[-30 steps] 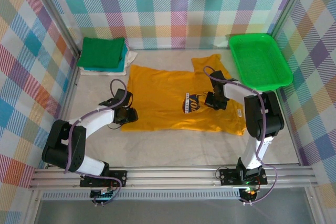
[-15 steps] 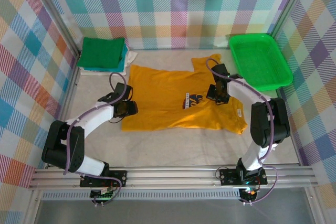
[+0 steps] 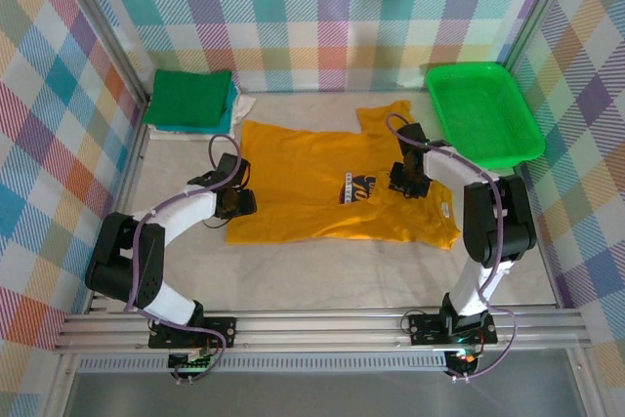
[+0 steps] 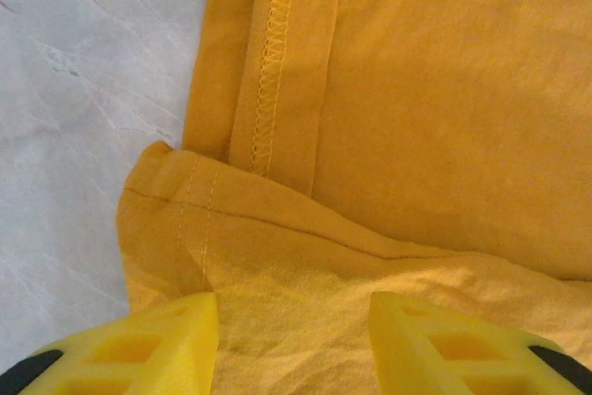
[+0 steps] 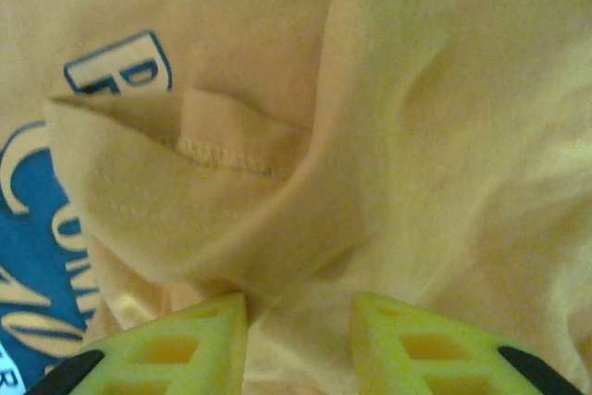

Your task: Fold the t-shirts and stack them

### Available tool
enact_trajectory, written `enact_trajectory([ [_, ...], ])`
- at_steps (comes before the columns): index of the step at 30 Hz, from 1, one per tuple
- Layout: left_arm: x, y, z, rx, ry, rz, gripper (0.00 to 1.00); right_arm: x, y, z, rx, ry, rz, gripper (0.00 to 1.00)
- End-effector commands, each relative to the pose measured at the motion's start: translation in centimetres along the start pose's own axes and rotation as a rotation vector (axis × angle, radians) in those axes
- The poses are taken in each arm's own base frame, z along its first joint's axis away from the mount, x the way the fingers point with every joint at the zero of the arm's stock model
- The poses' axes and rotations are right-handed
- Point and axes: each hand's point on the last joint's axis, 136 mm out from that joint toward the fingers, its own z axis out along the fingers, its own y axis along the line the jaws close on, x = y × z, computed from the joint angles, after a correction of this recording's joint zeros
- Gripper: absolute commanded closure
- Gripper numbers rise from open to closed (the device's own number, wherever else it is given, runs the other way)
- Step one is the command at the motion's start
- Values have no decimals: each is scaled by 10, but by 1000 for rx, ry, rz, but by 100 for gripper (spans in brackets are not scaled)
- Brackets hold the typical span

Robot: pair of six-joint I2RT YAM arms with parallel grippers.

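Both jaws apart | left pincer [image 4: 294, 339]: mustard t-shirt [image 3: 312, 178] hem | right pincer [image 5: 298, 339]: blue logo [image 5: 37, 228], lettering unreadable

Left hand [image 4: 291, 339] parted, right hand [image 5: 298, 321] parted, arms outstretched

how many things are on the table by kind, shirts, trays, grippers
Soft cloth t-shirts: 4 (mustard-yellow t-shirt spread flat; dark-green t-shirt, teal t-shirt and white t-shirt folded in a back-left stack)
Bright green plastic mesh tray: 1
Two-finger grippers: 2 (left gripper, right gripper, both at the yellow shirt)
Total: 7
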Motion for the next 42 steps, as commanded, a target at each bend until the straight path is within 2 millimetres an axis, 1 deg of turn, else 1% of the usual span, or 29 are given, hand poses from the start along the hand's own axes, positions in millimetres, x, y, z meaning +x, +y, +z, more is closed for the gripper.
enact_trajectory([
  [1, -6, -8, -24, 43, -47, -8, 53, 7, 8, -31, -109, -30, -3, 62],
  [3, -3, -9, -32, 66, -67, -25, 52, 18, 5, -35, -130, -20, 6, 61],
  [4, 0, -11, -33, 86, -73, -40, 52, 26, 1, -32, -133, -1, 14, 62],
  [5, 2, -12, -32, 105, -74, -52, 51, 31, -1, -29, -136, 15, 21, 65],
  [6, 6, -14, -28, 123, -69, -61, 51, 37, -5, -24, -138, 31, 36, 70],
  [9, 21, -9, -14, 107, -25, -94, 53, 47, -19, -10, -155, 69, 111, 88],
  [10, 26, -8, -9, 104, -10, -107, 54, 48, -25, -6, -159, 78, 145, 92],
  [13, 34, -2, -1, 86, 6, -149, 55, 51, -44, 0, -150, 79, 212, 93],
  [15, 38, 2, 3, 76, 4, -168, 55, 52, -59, 7, -110, 76, 237, 94],
  [19, 52, 16, 17, 35, 57, -234, 56, 62, -80, 22, -105, 113, 329, 96],
  [20, 57, 18, 20, 28, 76, -248, 56, 65, -84, 24, -101, 116, 347, 96],
  [23, 71, 23, 25, 13, 114, -276, 56, 74, -86, 26, -101, 144, 358, 99],
  [25, 79, 25, 23, 20, 122, -286, 56, 83, -85, 26, -115, 168, 366, 100],
  [29, 96, 29, 10, 29, 131, -296, 56, 107, -83, 15, -113, 206, 341, 100],
  [32, 117, 30, 3, 41, 168, -313, 56, 130, -85, 7, -95, 239, 350, 100],
  [35, 138, 33, -3, 35, 199, -324, 55, 148, -92, 1, -81, 258, 361, 99],
  [37, 144, 34, -7, 49, 191, -336, 55, 149, -97, -1, -62, 249, 359, 98],
  [39, 143, 34, -15, 60, 182, -334, 56, 146, -98, -5, -52, 244, 347, 98],
  [41, 135, 37, -27, 43, 158, -302, 56, 137, -93, -12, -62, 230, 321, 96],
  [42, 126, 37, -35, 34, 131, -282, 56, 130, -91, -17, -71, 213, 308, 94],
])
